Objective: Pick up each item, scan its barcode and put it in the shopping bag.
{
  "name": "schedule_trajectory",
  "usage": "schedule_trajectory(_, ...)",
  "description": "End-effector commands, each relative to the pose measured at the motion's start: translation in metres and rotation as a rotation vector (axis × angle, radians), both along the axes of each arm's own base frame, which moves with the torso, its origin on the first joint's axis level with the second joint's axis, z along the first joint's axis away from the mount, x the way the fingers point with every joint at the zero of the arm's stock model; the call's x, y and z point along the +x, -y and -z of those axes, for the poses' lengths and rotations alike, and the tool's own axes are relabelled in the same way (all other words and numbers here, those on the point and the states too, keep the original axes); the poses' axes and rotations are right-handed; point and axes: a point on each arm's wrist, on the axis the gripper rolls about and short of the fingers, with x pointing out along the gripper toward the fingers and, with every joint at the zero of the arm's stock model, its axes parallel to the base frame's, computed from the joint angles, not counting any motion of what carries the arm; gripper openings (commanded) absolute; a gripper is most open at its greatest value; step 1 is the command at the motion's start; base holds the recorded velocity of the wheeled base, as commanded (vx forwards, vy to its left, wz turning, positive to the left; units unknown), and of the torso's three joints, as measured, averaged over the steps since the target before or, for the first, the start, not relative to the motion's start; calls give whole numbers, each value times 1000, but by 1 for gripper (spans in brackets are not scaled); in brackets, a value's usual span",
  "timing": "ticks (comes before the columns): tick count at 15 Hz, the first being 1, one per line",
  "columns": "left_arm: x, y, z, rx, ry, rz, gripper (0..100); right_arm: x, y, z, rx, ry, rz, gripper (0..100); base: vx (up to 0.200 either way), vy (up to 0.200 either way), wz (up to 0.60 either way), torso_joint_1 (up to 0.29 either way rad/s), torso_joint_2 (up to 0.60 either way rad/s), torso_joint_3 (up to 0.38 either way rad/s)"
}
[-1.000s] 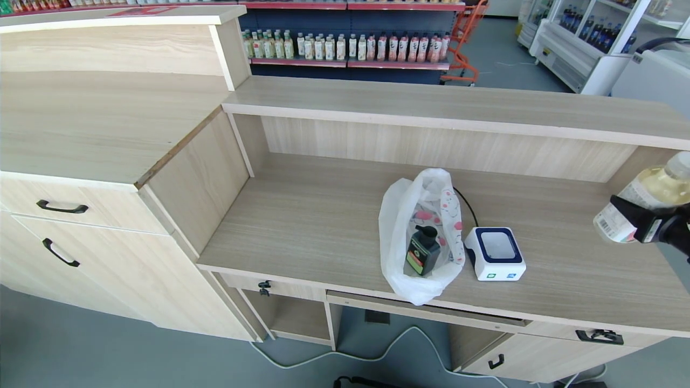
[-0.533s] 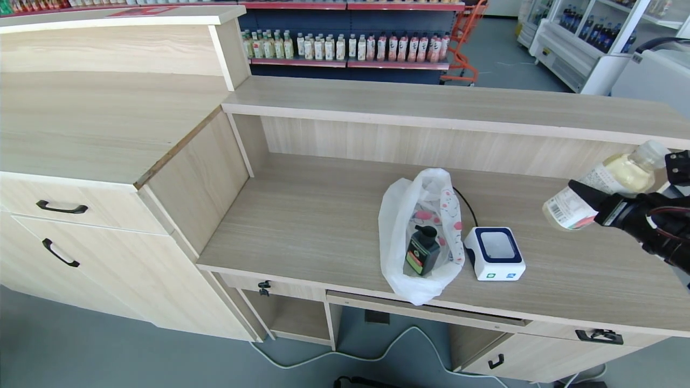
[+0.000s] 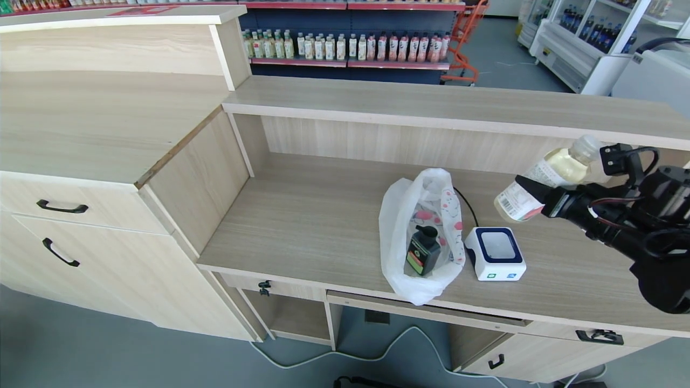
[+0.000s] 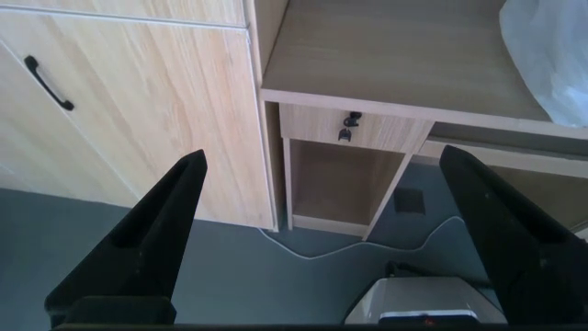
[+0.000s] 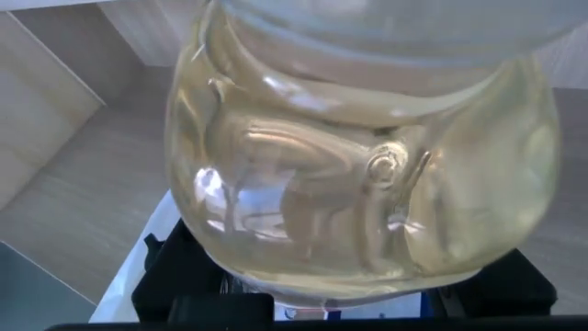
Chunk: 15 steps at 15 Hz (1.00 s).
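Head view: our right gripper (image 3: 532, 194) has its fingers clamped across the label end of the tilted bottle (image 3: 560, 167), held in the air near the scanner (image 3: 495, 253), to its right. A second ago it hung by the counter's (image 3: 323, 226) right edge. Our left gripper (image 4: 323, 165) gapes wide, empty.

Wooden counter (image 3: 323, 226), stocked drink shelves (image 3: 345, 47), drawers (image 3: 108, 216)
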Motion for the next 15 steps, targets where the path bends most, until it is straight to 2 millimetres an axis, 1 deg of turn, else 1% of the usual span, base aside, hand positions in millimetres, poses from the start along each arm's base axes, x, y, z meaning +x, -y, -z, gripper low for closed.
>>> schedule_trajectory(1,0,0,0,2,-1,3,100,17,-7,10,-4,-13,-25,0,0,0,0,0,0,0)
schedule_trajectory(3,0,0,0,-1,1,4,100,31,-13,12,-19,-3,-43,0,0,0,0,0,0,0)
schedule_trajectory(5,0,0,0,-1,1,2,100,37,-24,13,-18,-21,-74,0,0,0,0,0,0,0)
schedule_trajectory(7,0,0,0,-1,1,4,100,45,-37,11,-18,-27,-108,0,0,200,0,-2,5,2)
schedule_trajectory(9,0,0,0,-1,-1,4,100,58,-45,10,-44,10,-124,0,0,200,0,10,5,2)
schedule_trajectory(10,0,0,0,-1,1,2,100,61,-45,12,-55,13,-122,0,0,0,0,0,0,0)
schedule_trajectory(11,0,0,0,-1,1,-2,100,71,-45,17,-74,21,-121,0,0,0,0,0,0,0)
schedule_trajectory(12,0,0,0,-1,1,-2,100,76,-46,21,-77,22,-122,0,0,0,0,0,0,0)
schedule_trajectory(15,0,0,0,-1,1,-2,100,84,-53,31,-83,9,-137,0,0,0,0,0,0,0)
